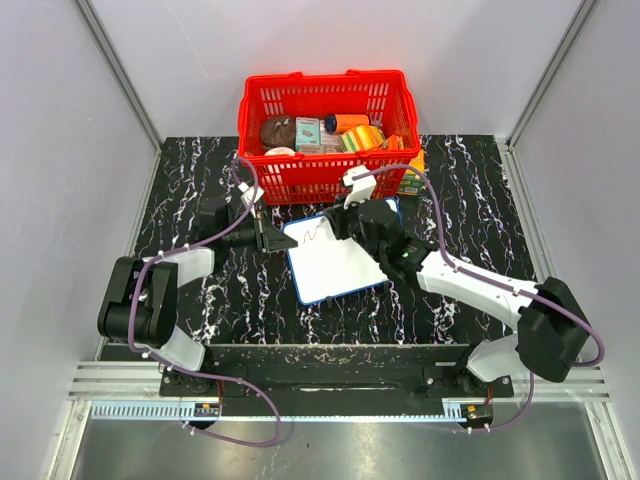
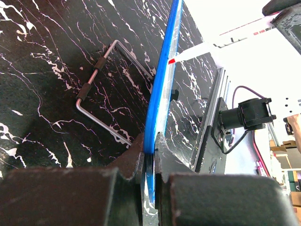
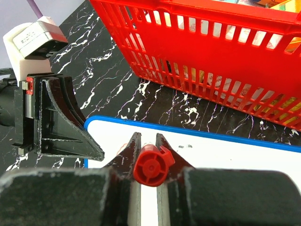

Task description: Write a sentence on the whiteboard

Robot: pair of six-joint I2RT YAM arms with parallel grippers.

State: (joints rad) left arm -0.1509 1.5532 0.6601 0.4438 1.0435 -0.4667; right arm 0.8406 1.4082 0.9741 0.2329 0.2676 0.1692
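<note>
The whiteboard [image 1: 335,265], white with a blue rim, stands at the middle of the black marble table. My left gripper [image 1: 281,240] is shut on its left edge; in the left wrist view the blue rim [image 2: 162,80] runs edge-on between the jaws [image 2: 153,153]. Over the board's upper part my right gripper [image 1: 342,222] is shut on a marker, whose red end [image 3: 151,165] sits between the fingers. The marker's white barrel [image 2: 190,54] slants down to the board. A short thin reddish stroke of the sentence [image 1: 313,234] shows just left of the marker.
A red basket [image 1: 255,100] full of small packages stands right behind the board, close to my right gripper [image 3: 146,155]. A wire stand with black grips [image 2: 96,70] props the board up from below. Grey walls close in the left, right and back.
</note>
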